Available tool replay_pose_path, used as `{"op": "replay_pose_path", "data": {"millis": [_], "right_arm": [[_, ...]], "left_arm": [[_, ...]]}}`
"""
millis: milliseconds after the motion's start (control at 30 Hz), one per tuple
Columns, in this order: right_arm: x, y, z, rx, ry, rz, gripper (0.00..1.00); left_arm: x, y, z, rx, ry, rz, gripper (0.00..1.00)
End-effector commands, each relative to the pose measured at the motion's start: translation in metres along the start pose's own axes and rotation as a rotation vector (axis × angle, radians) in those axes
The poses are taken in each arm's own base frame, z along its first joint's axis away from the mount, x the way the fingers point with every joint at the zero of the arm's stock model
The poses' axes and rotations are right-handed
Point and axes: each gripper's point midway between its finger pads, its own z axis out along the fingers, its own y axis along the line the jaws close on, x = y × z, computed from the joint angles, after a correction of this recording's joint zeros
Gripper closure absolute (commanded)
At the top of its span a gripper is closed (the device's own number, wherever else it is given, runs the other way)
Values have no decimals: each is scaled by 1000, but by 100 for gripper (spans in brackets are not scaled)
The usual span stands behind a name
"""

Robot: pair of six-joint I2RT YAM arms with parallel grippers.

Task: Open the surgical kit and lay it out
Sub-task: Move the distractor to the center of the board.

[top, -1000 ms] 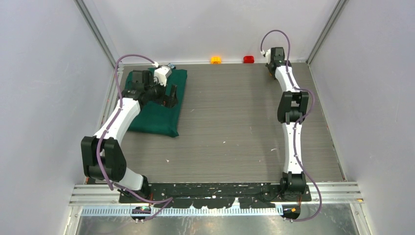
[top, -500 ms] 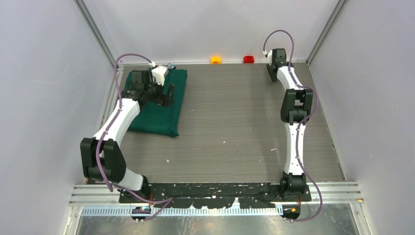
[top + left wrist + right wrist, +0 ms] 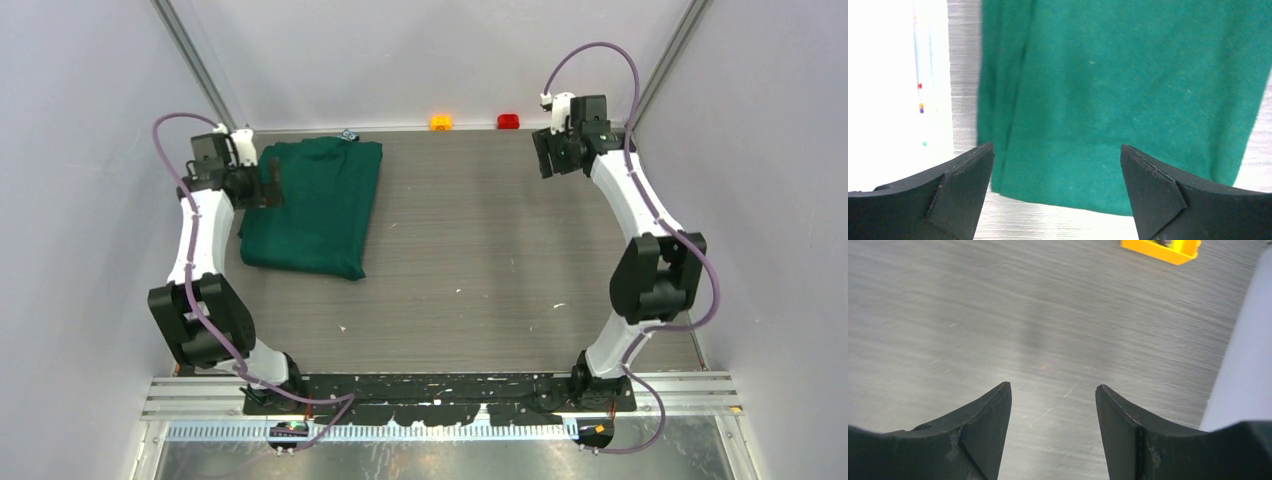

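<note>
Between the left fingers (image 3: 960, 192), which stand wide apart and hold nothing, lies the dark green drape (image 3: 1118, 90) of the surgical kit. It rests flat on the grey desk (image 3: 964, 100) as a folded, closed bundle. One folded edge of it runs across the gap from one fingertip to the other. A lengthwise crease runs away from the fingers, on the side of the left fingertip. A narrow strip of bare desk shows beside that fingertip and another beyond the right one. The tips do not touch the cloth. From the top view, these fingers sit at the drape's left edge, toward its far corner, and the cloth spreads away from them to the right and toward the arm bases.

The right fingers (image 3: 983, 430) are also parted, less widely, and grip nothing; only bare desk lies under and between them. Ahead of them and off to their right sits an open yellow-orange tray (image 3: 1160, 247), well clear of the tips. From the top view, the red block (image 3: 508, 121) stands between these fingers and the yellow-orange tray. The drape is far from these fingers, across the desk.
</note>
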Motion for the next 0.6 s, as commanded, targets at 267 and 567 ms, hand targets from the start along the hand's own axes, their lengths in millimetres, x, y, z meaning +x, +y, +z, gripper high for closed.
{"op": "replay_pose_path", "data": {"millis": [267,567], "right_arm": [[50,71,-40,-263,46,104,33],[67,84,-45,-318,79,122,33]], "left_arm": [[-31,54,54,-71,101,-186,0],[-33,68,96,-96,147,-240,0]]}}
